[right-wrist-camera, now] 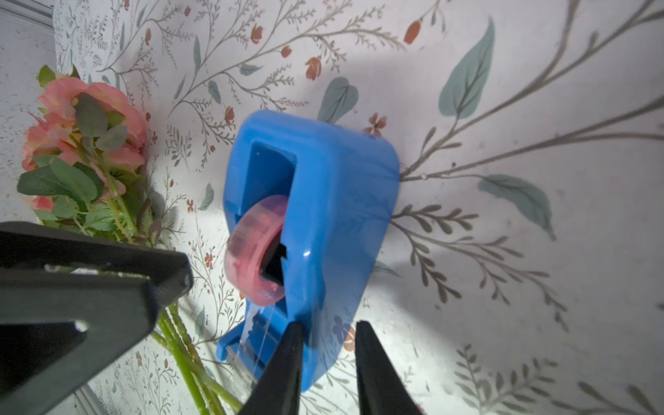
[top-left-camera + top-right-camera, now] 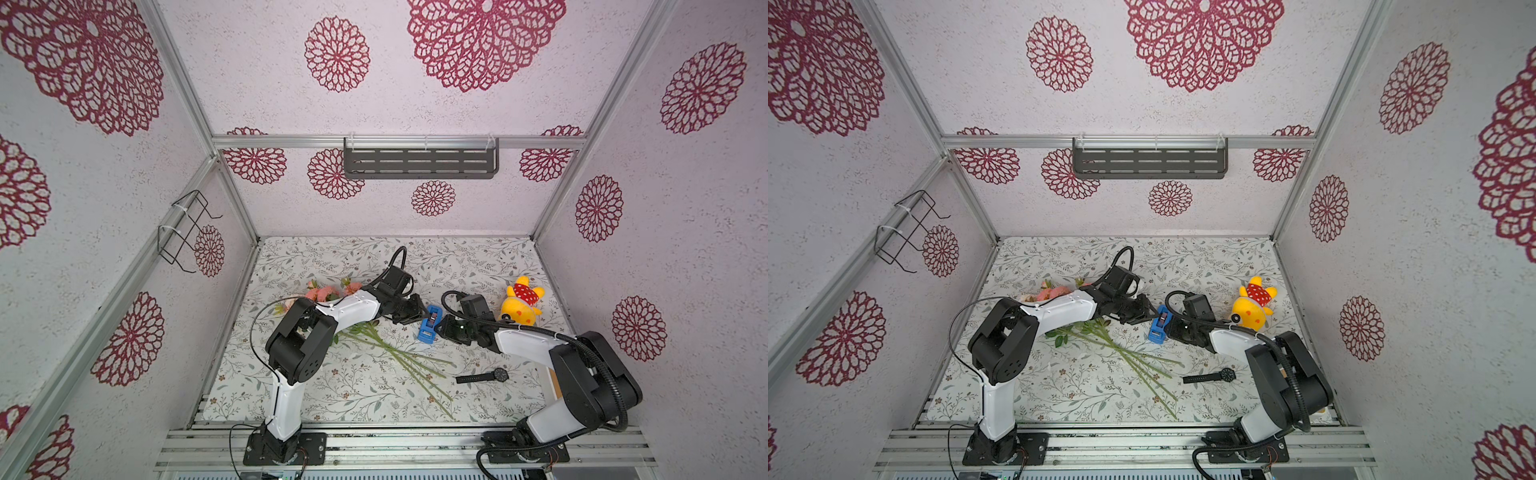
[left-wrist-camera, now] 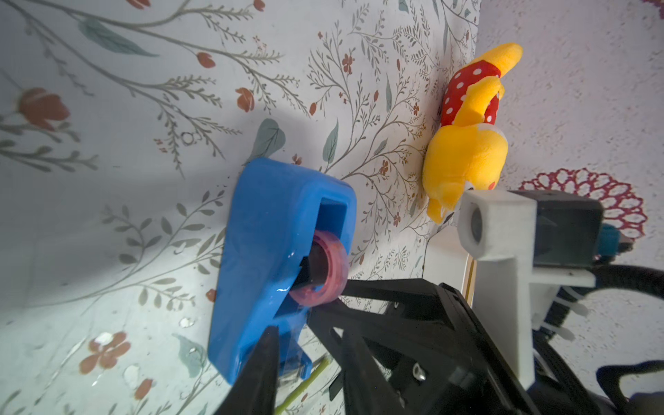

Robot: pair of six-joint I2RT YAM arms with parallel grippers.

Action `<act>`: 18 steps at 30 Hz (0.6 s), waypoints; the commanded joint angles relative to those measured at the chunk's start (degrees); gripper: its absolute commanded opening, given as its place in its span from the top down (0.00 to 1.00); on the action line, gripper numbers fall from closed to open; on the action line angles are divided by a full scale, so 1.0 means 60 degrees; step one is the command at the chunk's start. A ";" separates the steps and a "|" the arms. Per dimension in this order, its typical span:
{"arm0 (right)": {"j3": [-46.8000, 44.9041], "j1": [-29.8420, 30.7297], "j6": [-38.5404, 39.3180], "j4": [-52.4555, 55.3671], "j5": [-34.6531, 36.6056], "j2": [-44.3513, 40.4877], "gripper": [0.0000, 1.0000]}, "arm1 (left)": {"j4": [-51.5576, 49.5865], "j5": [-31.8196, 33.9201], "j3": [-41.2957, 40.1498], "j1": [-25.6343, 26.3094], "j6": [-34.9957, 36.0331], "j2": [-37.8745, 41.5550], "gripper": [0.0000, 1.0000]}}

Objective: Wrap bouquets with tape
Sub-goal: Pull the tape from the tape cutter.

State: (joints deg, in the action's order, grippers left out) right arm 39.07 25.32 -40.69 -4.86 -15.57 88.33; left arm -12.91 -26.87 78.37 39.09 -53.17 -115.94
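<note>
The tape, a reddish roll [image 3: 319,273] in a blue dispenser [image 2: 430,324] [image 2: 1160,325], stands mid-table. My left gripper [image 2: 422,311] [image 3: 309,355] reaches in from the left, open, its fingers raised at the dispenser's left side. My right gripper [image 2: 441,327] [image 1: 328,363] comes from the right, open. One of its fingers is in the dispenser's [image 1: 323,201] slot and the other is outside its side wall, with a gap still showing. The bouquets lie left of the dispenser, with pink blooms [image 2: 324,293] [image 1: 82,136] far left and green stems [image 2: 395,357] fanning toward the front.
A yellow plush toy [image 2: 521,305] sits right of the dispenser, close behind my right wrist. A black wristwatch [image 2: 484,376] lies front right. A grey shelf [image 2: 419,162] hangs on the back wall and a wire rack [image 2: 187,232] on the left wall.
</note>
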 commanded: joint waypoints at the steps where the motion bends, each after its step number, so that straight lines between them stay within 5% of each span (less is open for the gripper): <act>1: -0.0109 -0.0051 -0.0256 0.0021 0.0065 0.0146 0.72 | 0.0152 -0.0161 0.0051 0.0119 0.0027 -0.0340 0.68; 18: -0.0549 -0.0060 -0.0456 -0.0014 0.0013 0.0066 0.78 | 0.0410 -0.0238 -0.0418 0.0304 0.0106 -0.0265 0.75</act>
State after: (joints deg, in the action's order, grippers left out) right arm 36.99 25.32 -42.19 -7.90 -18.31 88.42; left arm -11.07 -27.86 77.06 39.27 -52.58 -118.08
